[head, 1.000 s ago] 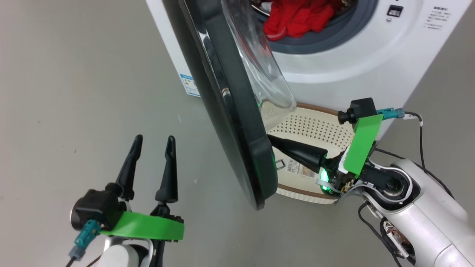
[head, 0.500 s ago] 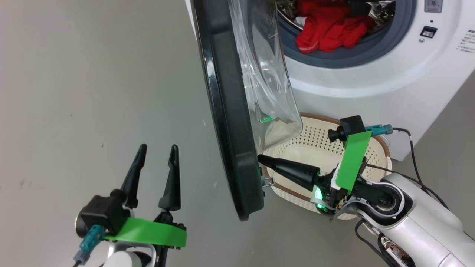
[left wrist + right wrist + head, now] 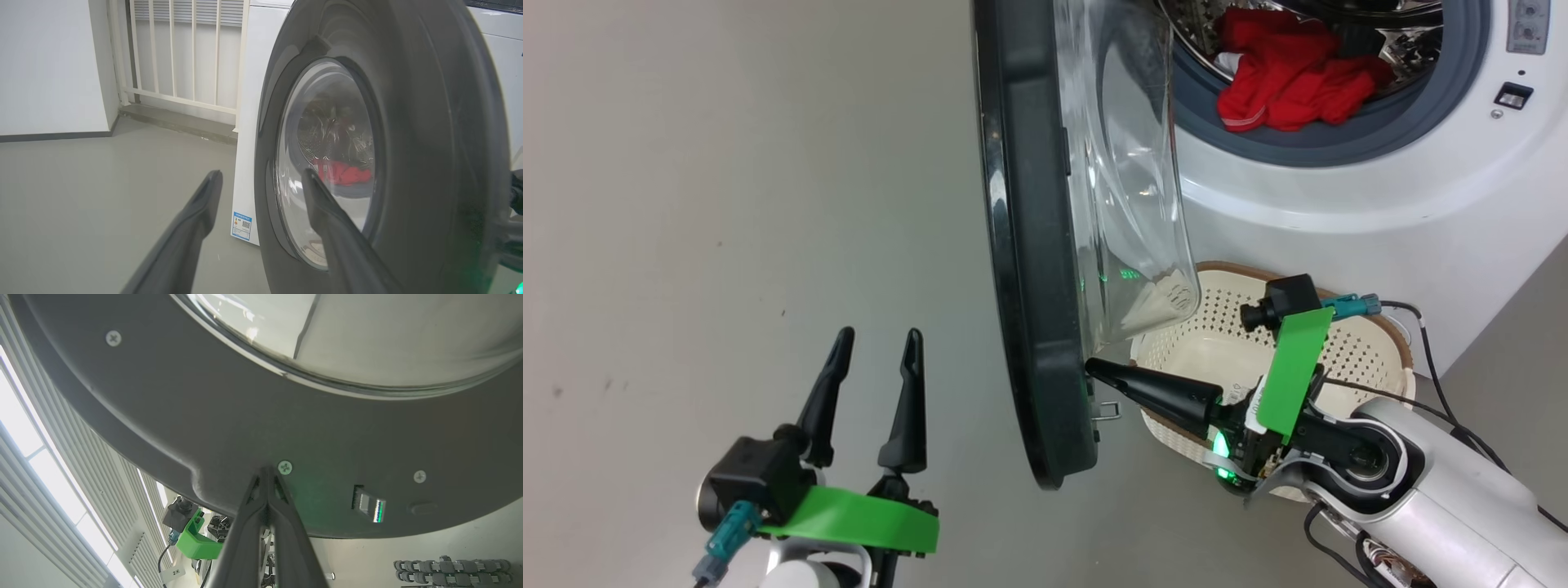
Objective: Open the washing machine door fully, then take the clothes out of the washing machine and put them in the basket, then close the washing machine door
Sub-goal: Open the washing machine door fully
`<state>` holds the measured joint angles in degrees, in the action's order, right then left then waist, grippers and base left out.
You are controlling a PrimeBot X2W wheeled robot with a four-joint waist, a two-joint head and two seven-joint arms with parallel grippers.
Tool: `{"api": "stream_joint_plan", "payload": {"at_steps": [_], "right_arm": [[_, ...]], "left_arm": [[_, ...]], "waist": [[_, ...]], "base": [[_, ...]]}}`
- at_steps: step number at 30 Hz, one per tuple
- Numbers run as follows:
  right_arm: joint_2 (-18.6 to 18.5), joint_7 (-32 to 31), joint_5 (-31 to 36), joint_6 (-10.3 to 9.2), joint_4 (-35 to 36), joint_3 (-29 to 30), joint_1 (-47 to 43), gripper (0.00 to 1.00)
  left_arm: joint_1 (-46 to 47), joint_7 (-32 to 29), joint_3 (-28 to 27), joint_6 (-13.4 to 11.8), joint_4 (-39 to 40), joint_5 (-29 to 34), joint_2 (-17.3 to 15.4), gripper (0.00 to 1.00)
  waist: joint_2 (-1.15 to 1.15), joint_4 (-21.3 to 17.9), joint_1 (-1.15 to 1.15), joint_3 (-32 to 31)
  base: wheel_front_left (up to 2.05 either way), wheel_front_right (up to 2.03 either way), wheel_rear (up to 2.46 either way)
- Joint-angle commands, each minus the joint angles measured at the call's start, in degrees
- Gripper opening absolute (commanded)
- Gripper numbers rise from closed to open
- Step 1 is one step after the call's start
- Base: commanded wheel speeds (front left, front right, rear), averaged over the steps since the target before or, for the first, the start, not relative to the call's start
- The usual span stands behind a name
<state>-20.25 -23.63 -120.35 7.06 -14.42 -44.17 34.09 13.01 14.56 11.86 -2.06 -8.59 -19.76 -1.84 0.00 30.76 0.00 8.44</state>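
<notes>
The washing machine door (image 3: 1029,269) stands about half open, edge-on to me, its glass bowl (image 3: 1127,188) bulging toward the white washing machine (image 3: 1347,204). My right gripper (image 3: 1092,367) is shut, and its tips press on the inner face of the door's black rim (image 3: 229,428) near the bottom. Red clothes (image 3: 1290,82) lie in the steel drum. The cream basket (image 3: 1380,339) sits on the floor below the drum opening, partly behind my right arm. My left gripper (image 3: 878,343) hangs open left of the door, holding nothing. Through the glass (image 3: 327,163) the clothes (image 3: 343,173) show.
Grey floor (image 3: 727,204) spreads wide to the left of the door. In the left wrist view a white wall (image 3: 49,65) and a railing with vertical bars (image 3: 184,53) stand beyond the machine's side. A metal latch hook (image 3: 1107,411) sticks out of the door's lower rim.
The head view has shifted, with the machine sliding right and down in the picture. The door has swung wider with my shut right gripper against its inner rim. My left gripper stays open.
</notes>
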Motion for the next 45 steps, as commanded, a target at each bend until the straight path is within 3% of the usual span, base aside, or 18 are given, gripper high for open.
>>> {"api": "stream_joint_plan", "payload": {"at_steps": [1, 11, 20, 22, 23, 24, 28, 36, 41, 45], "right_arm": [[0.44, 0.55, -0.76, 0.43, 1.82, -0.87, 0.65, 0.0], [-0.33, 2.36, -2.36, 0.43, 2.04, -3.36, 2.35, 0.0], [-1.35, 9.84, 1.42, 0.43, 0.24, -4.5, 3.64, 0.0], [-1.37, 12.66, 2.03, 0.43, -0.79, -4.23, 3.82, 0.42], [-1.31, 13.92, 2.5, 0.43, -1.05, -4.13, 3.96, 0.74], [-1.31, 15.38, 2.98, 0.43, -1.44, -4.0, 3.99, 1.0], [-2.07, 21.66, 8.01, 0.43, -3.39, -5.24, 4.56, 1.0], [-2.33, 35.35, 24.11, 0.43, -9.61, -11.73, 6.0, 1.0], [-1.64, 37.92, 30.18, 0.43, -12.77, -12.19, 6.25, 1.0], [-0.32, 38.56, 39.22, 0.43, -17.69, -8.78, 6.04, 1.0]], "left_arm": [[0.2, 0.44, -1.6, -0.46, 1.07, -0.42, -1.04, 1.0], [-0.18, 0.44, -2.06, -0.85, 1.15, -0.33, -1.04, 1.0], [-0.46, 0.44, -2.55, -1.09, 1.31, -1.29, -1.04, 1.0], [-0.67, 0.44, -2.75, -1.35, 1.5, -1.41, -1.04, 1.0], [-0.76, 0.44, -2.84, -1.48, 1.56, -1.51, -1.04, 1.0], [-0.83, 0.44, -2.93, -1.58, 1.64, -1.63, -1.04, 1.0], [-0.95, 0.44, -3.11, -1.84, 1.84, -1.94, -1.04, 1.0], [-1.1, 0.44, -3.62, -1.93, 1.92, -1.69, -1.04, 1.0], [-1.49, 0.44, -3.65, -1.95, 1.98, -1.45, -1.04, 1.0], [-1.94, 0.44, -4.06, -2.22, 2.32, -0.97, -1.04, 1.0]], "waist": [[0.0, 0.26, 0.0, 0.05], [0.0, 0.41, 0.0, 0.09], [0.0, -0.24, 0.0, -0.1], [0.0, -0.67, 0.0, -0.15], [0.0, -0.88, 0.0, -0.18], [0.0, -1.07, 0.0, -0.22], [0.0, -1.59, 0.0, -0.29], [0.0, -2.47, 0.0, -0.58], [0.0, -2.85, 0.0, -0.93], [0.0, -3.22, 0.0, -1.37]], "base": [[0.0, 0.0, 0.0], [0.0, 0.0, 0.0], [0.0, 0.0, 0.0], [0.0, 0.0, 0.0], [0.0, 0.0, 0.0], [0.0, 0.0, 0.0], [0.0, 0.0, 0.0], [0.0, 0.0, 0.0], [0.0, 0.0, 0.0], [0.0, 0.0, 0.0]]}}
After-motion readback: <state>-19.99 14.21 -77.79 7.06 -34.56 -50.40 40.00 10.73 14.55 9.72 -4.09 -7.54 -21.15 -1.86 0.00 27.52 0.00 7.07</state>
